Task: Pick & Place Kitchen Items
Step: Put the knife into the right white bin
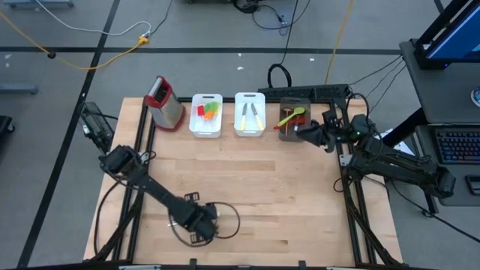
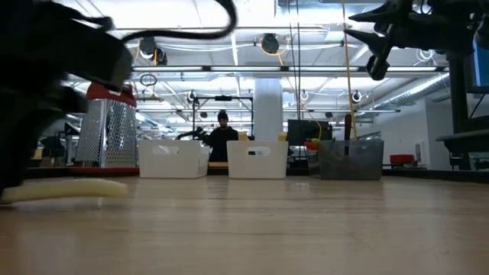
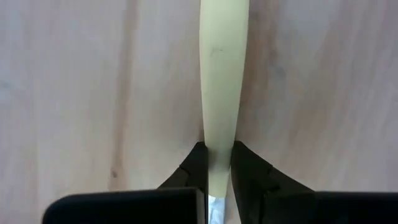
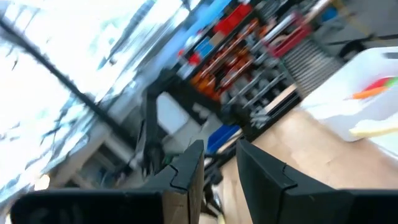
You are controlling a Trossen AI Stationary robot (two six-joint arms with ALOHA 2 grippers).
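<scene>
A cream-handled knife [image 3: 222, 74] is held just above the wooden table near its front edge. It also shows in the low view [image 2: 69, 191]. My left gripper [image 1: 196, 223] is down over it and shut on it. My right gripper [image 1: 298, 132] hangs high above the table by the dark bin [image 1: 292, 112] at the back right. Its fingers [image 4: 186, 168] are a narrow gap apart with nothing between them. A white bin [image 1: 206, 124] holds red, orange and green spatulas. A second white bin [image 1: 249, 126] holds cream-handled knives. The dark bin holds a green spoon [image 1: 294, 115]. My left gripper pinches the knife's cream handle [image 3: 219, 134] between its two fingers [image 3: 194, 165], at the end where the steel blade [image 3: 214, 208] begins. The fingers come from above and lie across the knife. The handle is level just above the table top.
A steel box grater with a red top [image 1: 165, 101] stands at the back left beside the bins. The three bins stand in a row along the far edge. Bare wood [image 1: 262, 180] lies between the bins and my left gripper. A person [image 2: 222, 134] shows far behind the table.
</scene>
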